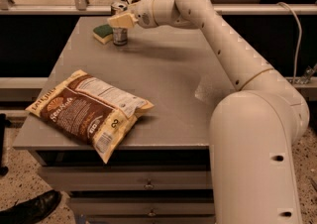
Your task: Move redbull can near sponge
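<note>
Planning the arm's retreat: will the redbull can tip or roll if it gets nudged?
Probably tippy: the redbull can is slim, tall and upright between the gripper's fingers. Tipped, it would likely roll. The sponge beside it might stop it.

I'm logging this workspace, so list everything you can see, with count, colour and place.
redbull can: one, silver, far end of table, right beside the sponge
sponge: one, yellow with green top, far end of table
chip bag: one, brown and yellow, lying flat at near edge
table: one, grey, drawers below
cable: one, pale, beyond the table
shoe: one, black, on floor
arm: one, white, reaching across table
gripper: one, cream, at the can's top
</note>
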